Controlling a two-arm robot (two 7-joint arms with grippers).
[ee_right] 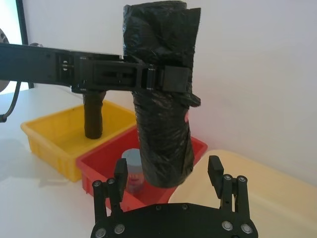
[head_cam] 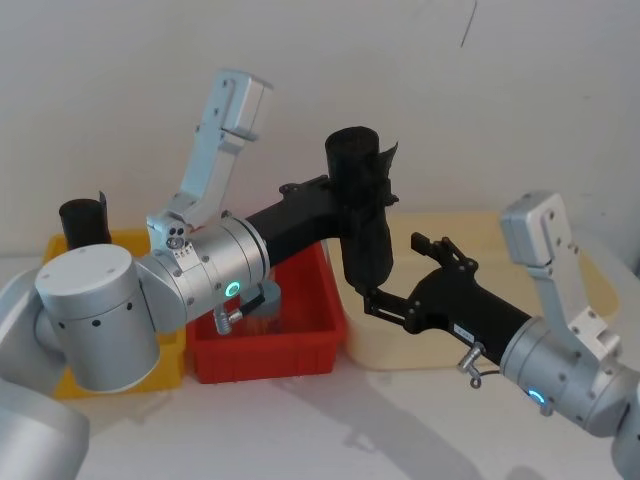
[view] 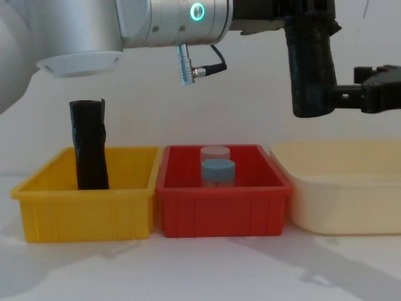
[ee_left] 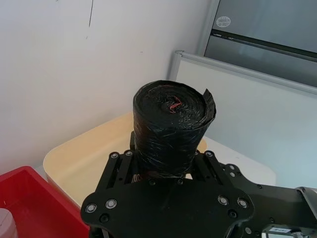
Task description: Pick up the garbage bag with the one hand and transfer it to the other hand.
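Garbage bag roll (head_cam: 362, 225) hangs upright in mid-air, over where the red bin (head_cam: 300, 345) meets the cream tray (head_cam: 400, 350). Left gripper (head_cam: 352, 190) is clamped on its upper half. Right gripper (head_cam: 397, 272) is spread wide, flanking the free lower end from the right.

Left gripper (head_cam: 342, 196) holds garbage bag (head_cam: 366, 240) upright; right gripper (head_cam: 398, 272) jaws spread below.

Bright, even light (soft shadows below)
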